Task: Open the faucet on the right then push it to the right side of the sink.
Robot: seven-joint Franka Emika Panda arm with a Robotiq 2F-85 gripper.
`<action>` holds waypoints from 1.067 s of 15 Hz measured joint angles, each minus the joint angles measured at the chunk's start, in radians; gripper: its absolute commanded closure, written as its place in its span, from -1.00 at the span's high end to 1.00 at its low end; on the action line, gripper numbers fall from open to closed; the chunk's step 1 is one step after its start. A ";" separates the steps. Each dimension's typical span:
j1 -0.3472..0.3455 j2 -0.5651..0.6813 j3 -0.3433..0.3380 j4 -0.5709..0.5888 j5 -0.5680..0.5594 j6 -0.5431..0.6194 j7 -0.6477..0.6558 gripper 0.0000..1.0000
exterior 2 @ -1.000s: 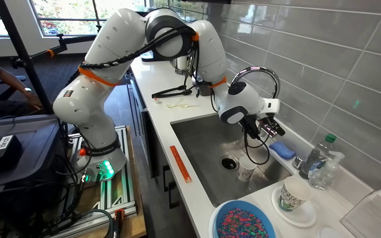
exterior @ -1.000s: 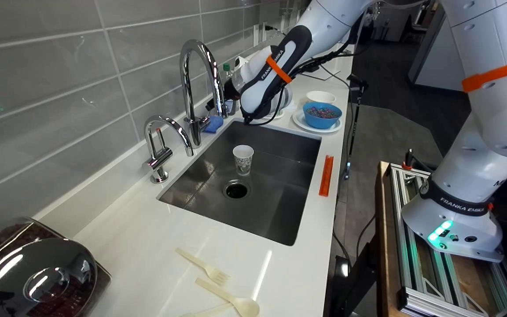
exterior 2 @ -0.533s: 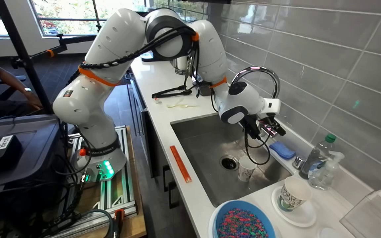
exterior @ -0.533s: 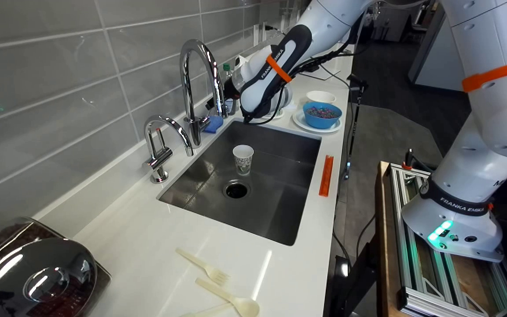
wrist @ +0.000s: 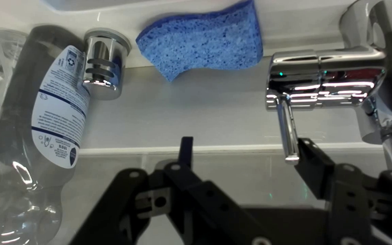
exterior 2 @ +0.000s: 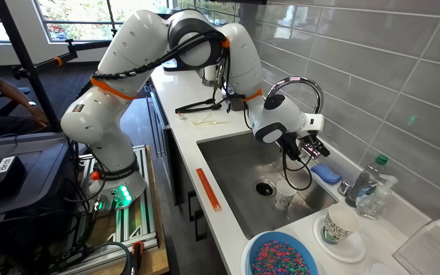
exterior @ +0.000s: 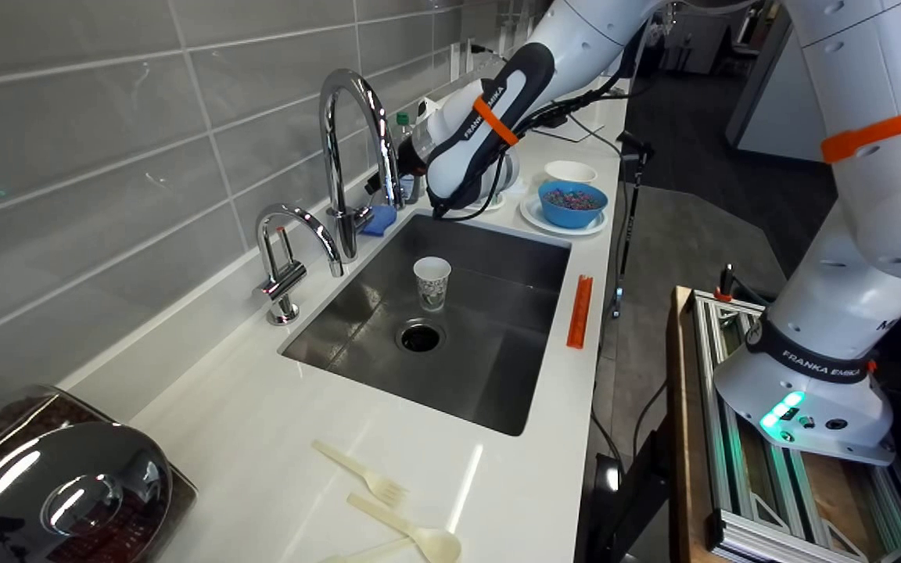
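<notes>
- Fingers spread apart, gripping nothing, faucet lever just beside one; contact unclear
- Probably best: press gently near its free end, following its natural arc

In the wrist view, the tap at 2 o'clock is silver, streaked white and dark; the gripper at 5 is black. The sponge at 12 is blue with darker speckles. The bottle at 9 is see-through grey, its label white with navy bands. In an exterior view, the sink around the clock's centre is grey, its cup white with a dark print, the bowl at 2 o'clock blue.
</notes>
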 measured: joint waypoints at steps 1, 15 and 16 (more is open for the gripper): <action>0.000 0.000 0.002 0.000 0.000 0.000 0.000 -0.22; -0.014 0.000 0.025 0.000 0.000 0.000 0.000 0.33; -0.014 0.000 0.024 0.000 0.000 0.000 0.000 0.43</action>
